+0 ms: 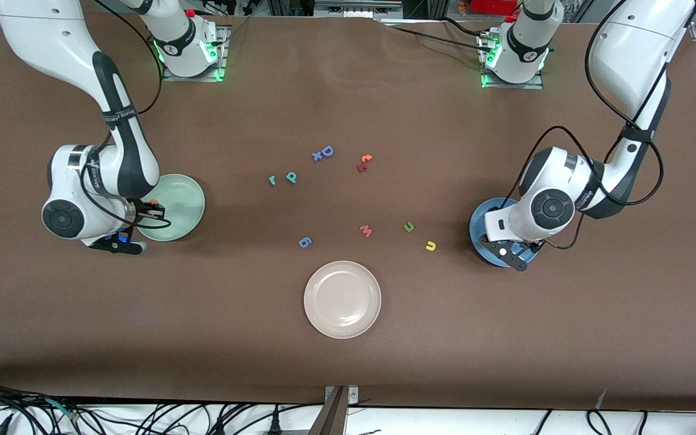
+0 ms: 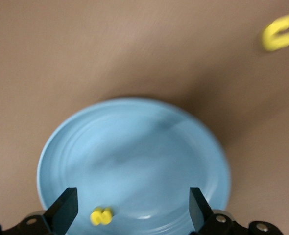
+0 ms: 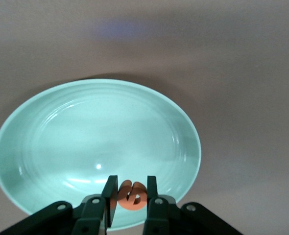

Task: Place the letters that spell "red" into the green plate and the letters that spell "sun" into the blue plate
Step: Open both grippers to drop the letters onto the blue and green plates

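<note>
My right gripper (image 3: 131,196) is shut on the orange "e" (image 3: 133,196) just over the rim of the green plate (image 3: 95,142) at the right arm's end of the table. My left gripper (image 2: 132,208) stands open over the blue plate (image 2: 134,147). The yellow "s" (image 2: 101,216) lies in that plate, clear of both fingers. On the table, the yellow "u" (image 1: 430,245) and the olive "n" (image 1: 408,227) lie beside the blue plate (image 1: 478,232). The teal "r" (image 1: 272,180) and the teal "d" (image 1: 291,177) lie near the middle.
A cream-white plate (image 1: 342,299) sits nearer the front camera than the letters. A pink "w" (image 1: 365,230), a blue "g" (image 1: 304,241), a large blue "D" (image 1: 324,152) and a red-orange letter pair (image 1: 364,162) are scattered mid-table.
</note>
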You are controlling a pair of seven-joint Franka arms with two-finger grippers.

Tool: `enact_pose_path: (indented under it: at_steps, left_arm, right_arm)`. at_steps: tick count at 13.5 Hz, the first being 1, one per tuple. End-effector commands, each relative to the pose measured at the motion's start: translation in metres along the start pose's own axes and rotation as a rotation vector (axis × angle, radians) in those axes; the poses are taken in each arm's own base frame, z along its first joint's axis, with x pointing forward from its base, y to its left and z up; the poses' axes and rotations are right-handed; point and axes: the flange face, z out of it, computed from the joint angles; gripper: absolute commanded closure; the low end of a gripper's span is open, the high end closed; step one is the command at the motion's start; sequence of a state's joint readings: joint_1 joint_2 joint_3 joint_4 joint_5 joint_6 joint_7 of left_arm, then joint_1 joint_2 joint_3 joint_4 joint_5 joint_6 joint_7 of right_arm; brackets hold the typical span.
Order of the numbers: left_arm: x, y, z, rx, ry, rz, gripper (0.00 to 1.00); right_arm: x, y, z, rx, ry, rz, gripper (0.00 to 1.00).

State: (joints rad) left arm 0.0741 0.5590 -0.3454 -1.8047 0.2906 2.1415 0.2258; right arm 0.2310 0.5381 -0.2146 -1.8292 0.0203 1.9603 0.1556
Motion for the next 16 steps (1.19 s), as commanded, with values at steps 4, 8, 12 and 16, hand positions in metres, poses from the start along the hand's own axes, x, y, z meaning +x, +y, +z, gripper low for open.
enact_pose_path:
  at_steps: [4, 8, 12, 16]
  left_arm:
    - [0.063, 0.070, -0.037, -0.047, 0.086, -0.006, 0.00]
    - [0.091, 0.100, -0.010, -0.058, 0.115, 0.041, 0.00]
    - [0.103, 0.104, 0.022, -0.072, 0.179, 0.042, 0.00]
    - [0.107, 0.122, 0.042, -0.012, 0.168, 0.091, 0.00]
  right_arm:
    - [0.007, 0.009, 0.004, 0.019, 0.008, 0.018, 0.11]
    - [-0.009, -0.031, -0.033, 0.021, 0.021, 0.006, 0.01]
    - [-0.043, -0.102, -0.057, 0.040, 0.000, 0.058, 0.01]
    - [-0.087, -0.194, -0.053, 0.090, -0.029, 0.201, 0.01]
